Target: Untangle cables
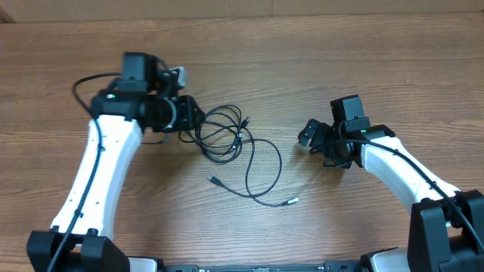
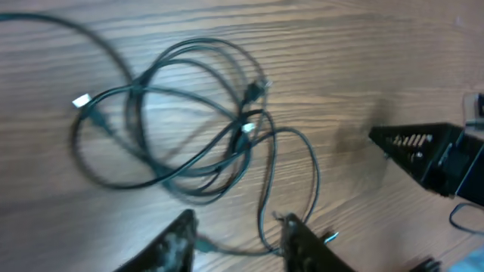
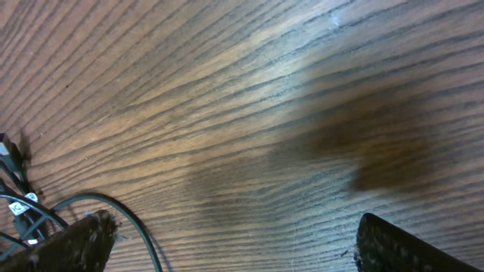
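Overhead: the cables (image 1: 231,136) lie about mid-table on the wooden table (image 1: 340,45), a tangle of thin black loops with one long loop running out toward the near edge. Two plug ends (image 1: 214,180) lie loose on the wood there, the nearer one silvery-tipped. The left gripper (image 1: 195,119) is held well above the tangle's left edge, not touching it, and the jaw gap is not readable from above. The right gripper (image 1: 314,142) is well apart from the cables, to their right, over bare wood, holding nothing. Left wrist, somewhat blurred: the cables (image 2: 189,128) spread in front of the left gripper (image 2: 236,242) as several overlapping loops that cross near a small plug (image 2: 255,89), with a light-tipped end out at the loops' left side. The fingers (image 2: 178,245) stand partly apart; one thin strand drops down between them without being pinched, so the gripper is open and not gripping. The right gripper (image 2: 423,155) shows at the right edge, apart from the loops. Right wrist: the right gripper (image 3: 234,245) is spread wide, its fingers (image 3: 76,245) at the two bottom corners with only bare table (image 3: 227,91) between them. Dark wires (image 3: 19,211) with a white tag sit at the lower left edge; can't tell whether they are cables or arm wiring.
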Robot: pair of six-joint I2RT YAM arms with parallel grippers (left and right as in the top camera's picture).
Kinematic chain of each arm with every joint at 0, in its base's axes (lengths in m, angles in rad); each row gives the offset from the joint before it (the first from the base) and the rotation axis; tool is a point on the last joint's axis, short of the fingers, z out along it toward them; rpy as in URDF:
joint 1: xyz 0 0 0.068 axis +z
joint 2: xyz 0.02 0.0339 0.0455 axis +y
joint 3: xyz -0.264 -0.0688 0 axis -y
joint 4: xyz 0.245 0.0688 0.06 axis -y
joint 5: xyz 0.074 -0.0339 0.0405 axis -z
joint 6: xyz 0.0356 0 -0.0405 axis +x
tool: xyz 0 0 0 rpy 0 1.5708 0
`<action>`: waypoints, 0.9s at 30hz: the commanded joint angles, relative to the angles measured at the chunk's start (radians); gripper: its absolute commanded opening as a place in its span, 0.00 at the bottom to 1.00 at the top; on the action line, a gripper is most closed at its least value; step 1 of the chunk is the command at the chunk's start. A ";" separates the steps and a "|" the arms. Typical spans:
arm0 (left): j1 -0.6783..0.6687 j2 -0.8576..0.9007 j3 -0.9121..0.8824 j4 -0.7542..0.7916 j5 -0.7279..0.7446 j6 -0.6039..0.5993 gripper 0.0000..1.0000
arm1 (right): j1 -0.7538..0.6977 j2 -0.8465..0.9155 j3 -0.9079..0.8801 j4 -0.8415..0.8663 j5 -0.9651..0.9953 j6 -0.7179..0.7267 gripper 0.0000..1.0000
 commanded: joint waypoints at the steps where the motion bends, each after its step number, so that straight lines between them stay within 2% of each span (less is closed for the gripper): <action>1: -0.080 0.058 0.005 0.053 -0.052 -0.014 0.23 | 0.002 -0.018 0.003 -0.008 0.013 -0.002 1.00; 4: -0.134 0.109 0.005 0.111 -0.109 -0.014 0.13 | 0.002 -0.018 0.003 -0.007 0.010 -0.002 1.00; 7: -0.163 0.167 0.005 0.161 -0.220 -0.056 0.14 | 0.002 -0.018 0.003 -0.006 0.010 -0.002 1.00; 11: -0.168 0.243 0.005 0.180 -0.402 -0.172 0.17 | 0.002 -0.018 0.003 -0.006 0.010 -0.002 1.00; 14: -0.155 0.288 0.005 0.180 -0.418 -0.213 0.28 | 0.002 -0.018 0.003 -0.006 0.010 -0.002 1.00; 27: -0.148 0.394 0.005 0.108 -0.483 -0.249 0.35 | 0.002 -0.018 0.003 -0.006 0.010 -0.002 1.00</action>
